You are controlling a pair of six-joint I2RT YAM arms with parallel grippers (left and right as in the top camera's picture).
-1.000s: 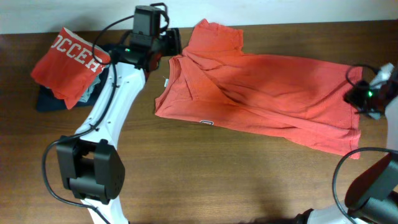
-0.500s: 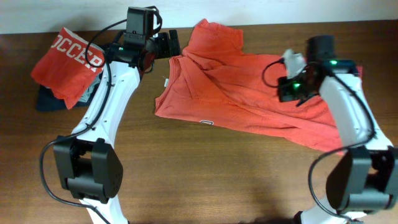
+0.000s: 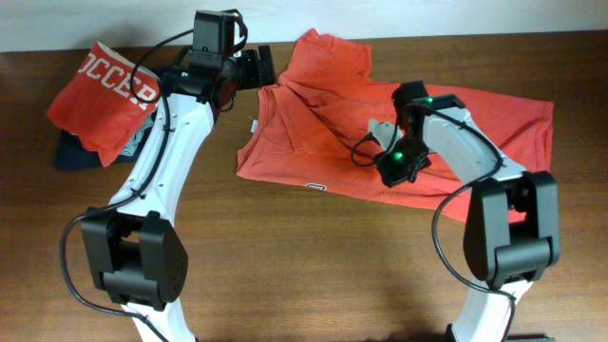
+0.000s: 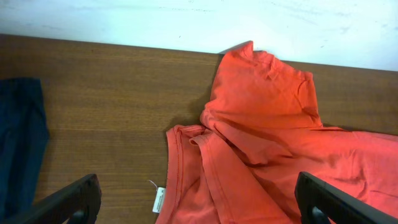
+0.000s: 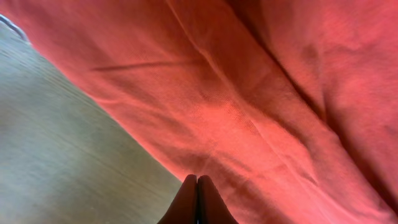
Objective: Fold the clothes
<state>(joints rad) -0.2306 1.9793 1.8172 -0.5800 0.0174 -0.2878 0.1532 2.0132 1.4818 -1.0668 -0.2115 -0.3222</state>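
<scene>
Coral-red T-shirt (image 3: 323,133) lay spread on the wooden table (image 3: 313,266), centre to right, skewed and creased. One sleeve (image 3: 328,57) was flopped up at the far edge. A folded red shirt with white lettering (image 3: 104,95) sat at the far left on top of a dark navy garment (image 3: 71,152).

Left gripper (image 4: 196,186) hung spread wide and empty, just off the collar (image 4: 180,134) at the far-left corner, with the white tag (image 4: 158,200) below it. Right gripper (image 5: 197,196) was clenched tight, tips together, low over the middle of the spread shirt near its front hem. I saw no cloth pinched between the tips, and I couldn't tell whether they touched the fabric.

Risks, as I judged them:
- The right arm lay across the shirt, so any sweep with clenched jaws would likely shove and bunch the cloth rather than carry it.
- Layers overlapped at the collar and sleeve. The left jaws closing there could catch only the top layer, or two at once, and the fold would come out crooked.
- With the shirt this skewed and rumpled, the creases would probably get folded in.
- The left forearm ran close past the folded pile, so a wide swing could knock it.
</scene>
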